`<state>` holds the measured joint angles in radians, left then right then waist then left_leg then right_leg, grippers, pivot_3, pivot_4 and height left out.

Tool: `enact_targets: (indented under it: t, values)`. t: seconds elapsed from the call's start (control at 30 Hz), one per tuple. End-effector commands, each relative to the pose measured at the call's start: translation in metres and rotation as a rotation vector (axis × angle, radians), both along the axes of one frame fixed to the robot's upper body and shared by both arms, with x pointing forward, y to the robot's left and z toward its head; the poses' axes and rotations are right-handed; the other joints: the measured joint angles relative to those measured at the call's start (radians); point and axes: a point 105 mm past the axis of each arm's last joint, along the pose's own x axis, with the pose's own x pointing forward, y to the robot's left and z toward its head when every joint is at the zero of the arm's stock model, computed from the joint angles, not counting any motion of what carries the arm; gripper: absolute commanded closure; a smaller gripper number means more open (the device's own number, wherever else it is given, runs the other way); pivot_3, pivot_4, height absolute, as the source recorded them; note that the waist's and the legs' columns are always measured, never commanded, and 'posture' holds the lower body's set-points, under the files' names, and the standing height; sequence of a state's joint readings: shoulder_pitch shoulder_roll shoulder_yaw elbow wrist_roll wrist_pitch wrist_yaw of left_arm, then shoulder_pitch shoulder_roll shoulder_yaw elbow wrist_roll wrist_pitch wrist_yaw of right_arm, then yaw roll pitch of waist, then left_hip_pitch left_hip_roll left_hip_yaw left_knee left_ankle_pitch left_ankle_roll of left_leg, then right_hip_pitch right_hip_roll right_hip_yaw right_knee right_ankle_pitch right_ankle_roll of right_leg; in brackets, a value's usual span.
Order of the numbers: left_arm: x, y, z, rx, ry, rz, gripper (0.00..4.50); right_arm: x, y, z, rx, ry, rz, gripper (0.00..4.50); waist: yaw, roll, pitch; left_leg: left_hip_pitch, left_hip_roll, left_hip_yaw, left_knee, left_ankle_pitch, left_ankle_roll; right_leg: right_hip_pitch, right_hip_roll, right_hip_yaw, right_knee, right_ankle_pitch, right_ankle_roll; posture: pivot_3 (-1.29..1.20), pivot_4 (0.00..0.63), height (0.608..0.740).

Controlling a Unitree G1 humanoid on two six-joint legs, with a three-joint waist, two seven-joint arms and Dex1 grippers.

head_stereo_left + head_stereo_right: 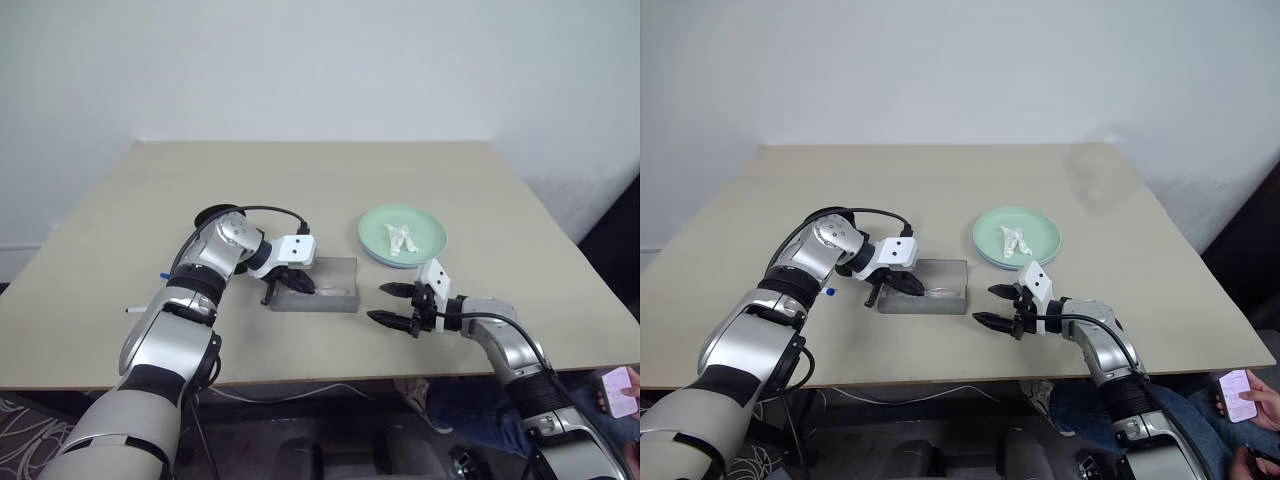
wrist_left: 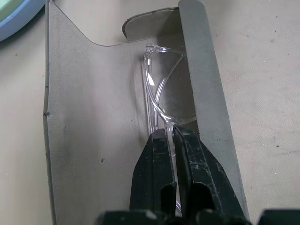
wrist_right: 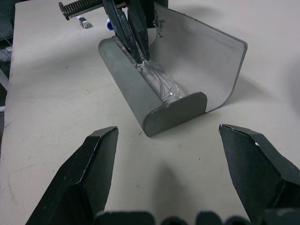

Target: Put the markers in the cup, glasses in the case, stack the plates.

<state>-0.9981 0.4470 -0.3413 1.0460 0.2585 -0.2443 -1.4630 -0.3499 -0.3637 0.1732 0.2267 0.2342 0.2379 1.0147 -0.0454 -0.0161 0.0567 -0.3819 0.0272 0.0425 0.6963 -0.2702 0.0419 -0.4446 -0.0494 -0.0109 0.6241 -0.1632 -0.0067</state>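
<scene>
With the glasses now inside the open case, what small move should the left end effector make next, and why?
Probably open and lift away. The left end effector is pinched on the glasses, which already lie in the trough of the case; its flap stands open.

Your two head views look forward and down from above the near edge of the tabletop (image 1: 330,180), taking in its whole surface to the far wall. They share almost everything. Your left wrist view sits very close, looking steeply down along its fingers (image 2: 154,168) into the open case (image 2: 93,117). Your right wrist view looks low and nearly level leftward across the tabletop, from a little farther off, onto the same case and glasses (image 3: 159,82).
</scene>
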Motion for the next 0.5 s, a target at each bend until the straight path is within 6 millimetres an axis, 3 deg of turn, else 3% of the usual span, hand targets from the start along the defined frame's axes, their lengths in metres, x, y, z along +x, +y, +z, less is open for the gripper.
enact_targets:
  t: [0.03, 0.1, 0.37, 0.5]
  values:
    - [0.004, -0.005, 0.009, -0.026, -0.044, -0.006, 3.56, 0.006, 0.004, 0.016, 0.02, -0.06, 0.015, 0.75, 0.0, 0.0, 0.0, 0.0, 0.0, 0.0, 0.0, 0.0, 0.0, 0.0, 0.0, 0.0, 0.0, 0.0, 0.0, 0.0, 0.0, 0.721]
    - [0.006, -0.008, 0.015, -0.049, -0.069, -0.012, 2.95, 0.006, 0.004, 0.016, 0.018, -0.06, 0.016, 0.75, 0.0, 0.0, 0.0, 0.0, 0.0, 0.0, 0.0, 0.0, 0.0, 0.0, 0.0, 0.0, 0.0, 0.0, 0.0, 0.0, 0.0, 0.721]
    - [0.018, -0.025, 0.058, -0.145, -0.211, -0.041, 2.95, 0.005, 0.003, 0.014, 0.008, -0.054, 0.014, 0.75, 0.001, 0.0, 0.0, -0.001, 0.0, -0.001, 0.001, 0.0, 0.0, 0.0, 0.0, 0.0, 0.0, 0.0, 0.0, 0.0, 0.0, 0.721]
    - [0.038, -0.029, 0.074, -0.16, -0.377, 0.023, 2.95, 0.006, 0.003, 0.014, 0.006, -0.055, 0.013, 0.75, 0.001, 0.0, 0.0, -0.001, 0.0, -0.001, 0.001, 0.0, 0.0, 0.0, 0.0, 0.0, 0.0, 0.0, 0.0, 0.0, 0.0, 0.721]
